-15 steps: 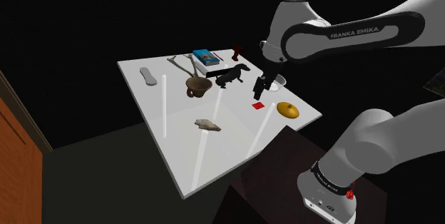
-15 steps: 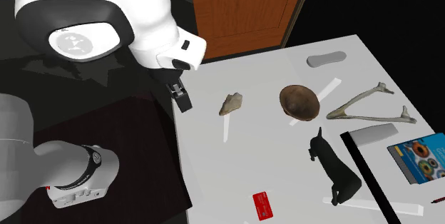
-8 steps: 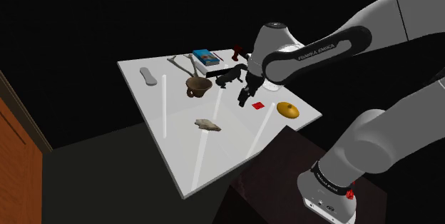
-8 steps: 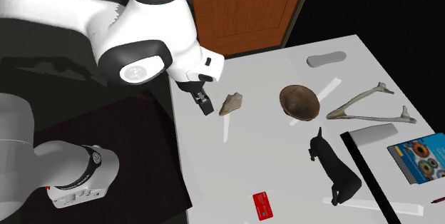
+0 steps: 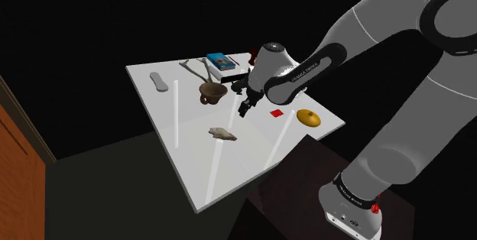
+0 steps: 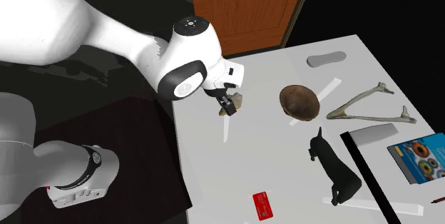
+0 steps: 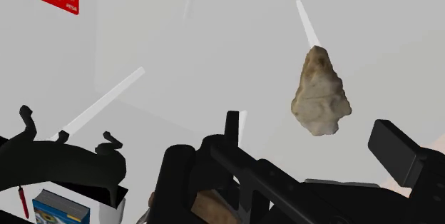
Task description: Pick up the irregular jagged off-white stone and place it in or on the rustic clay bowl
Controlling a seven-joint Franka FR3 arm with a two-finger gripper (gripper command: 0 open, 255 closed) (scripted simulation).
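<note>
The jagged off-white stone (image 5: 222,133) lies on the white table (image 5: 187,154), toward its front edge. It also appears in the wrist view, stone (image 7: 321,94), lying just ahead of and between the fingers. The brown clay bowl (image 5: 213,92) stands upright farther back; in the second exterior view the bowl (image 6: 298,103) is to the right of the stone (image 6: 237,101). My gripper (image 5: 244,108) hangs open above the table between the bowl and the stone, holding nothing. In the second exterior view the gripper (image 6: 228,108) covers part of the stone. The wrist view's gripper (image 7: 314,148) has its fingers apart.
A black dog figurine (image 5: 248,84) stands behind the gripper, next to a red card (image 5: 276,113) and an orange disc (image 5: 309,118). A book (image 5: 222,61), a forked bone (image 5: 195,69) and a grey flat piece (image 5: 158,82) lie at the back. A wooden door (image 6: 249,8) stands beyond the table.
The arm has swung from over the red card toward the shoulder view's left, carrying the open gripper across the table to just above the stone.
</note>
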